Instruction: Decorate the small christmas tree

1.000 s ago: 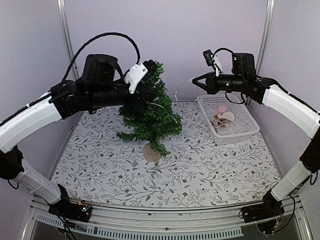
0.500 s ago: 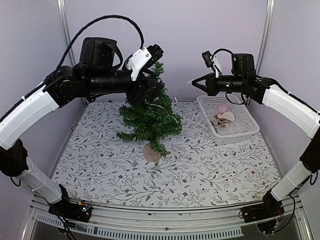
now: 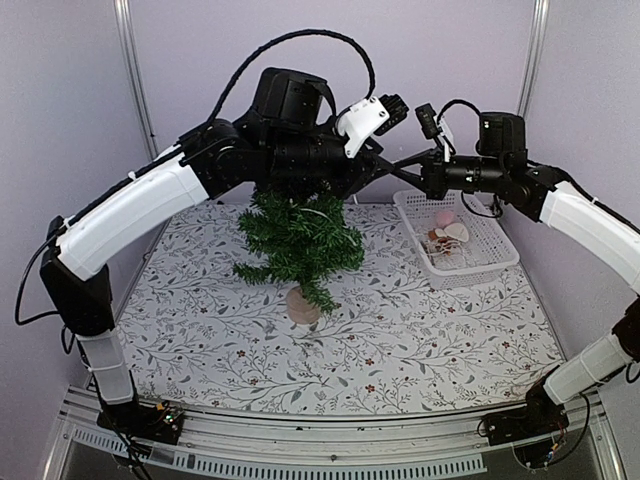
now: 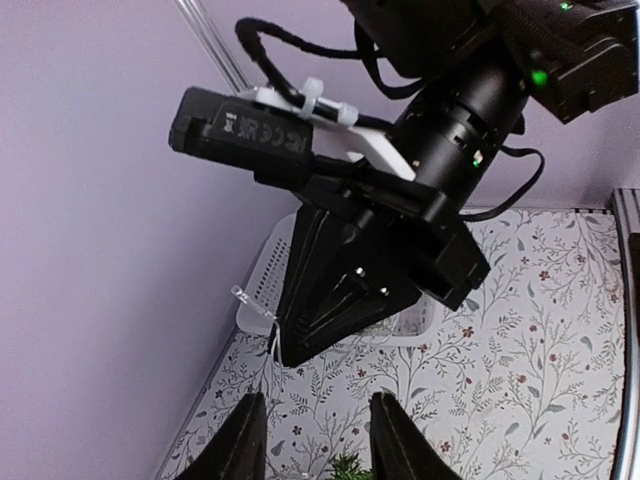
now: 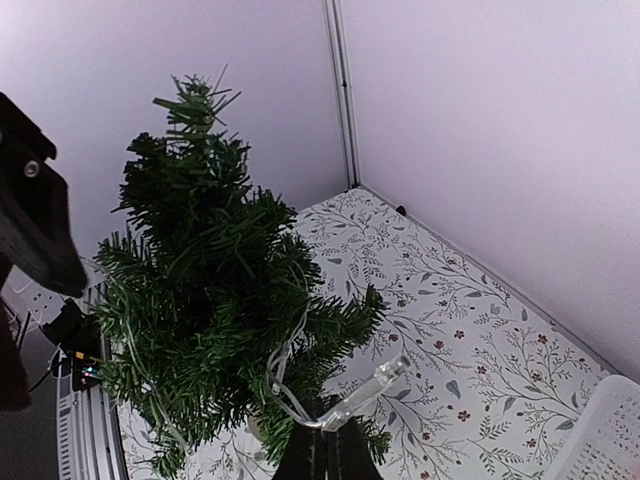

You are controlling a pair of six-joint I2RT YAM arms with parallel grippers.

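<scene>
The small christmas tree [image 3: 300, 235] stands mid-table on its pale stump [image 3: 303, 305]; it fills the left half of the right wrist view [image 5: 210, 290]. A clear light string [image 5: 285, 370] loops through its branches. My right gripper [image 3: 415, 172] hovers right of the treetop, shut [image 5: 325, 455] on a clear bulb [image 5: 380, 382] of the string; the bulb also shows in the left wrist view [image 4: 255, 300]. My left gripper [image 3: 372, 172] is high above the tree, pointing at the right gripper, open and empty [image 4: 318, 445], its fingers [image 4: 240, 445] just short of the bulb.
A white basket [image 3: 495, 262] with pink and pale ornaments [image 3: 447, 230] sits at the back right on the floral tablecloth [image 3: 400, 330]. Purple walls and metal corner posts [image 3: 135, 80] enclose the back and sides. The left arm spans above the tree.
My left arm has risen and swung right over the treetop, up to the right gripper. The right gripper has shifted slightly right, still holding the bulb.
</scene>
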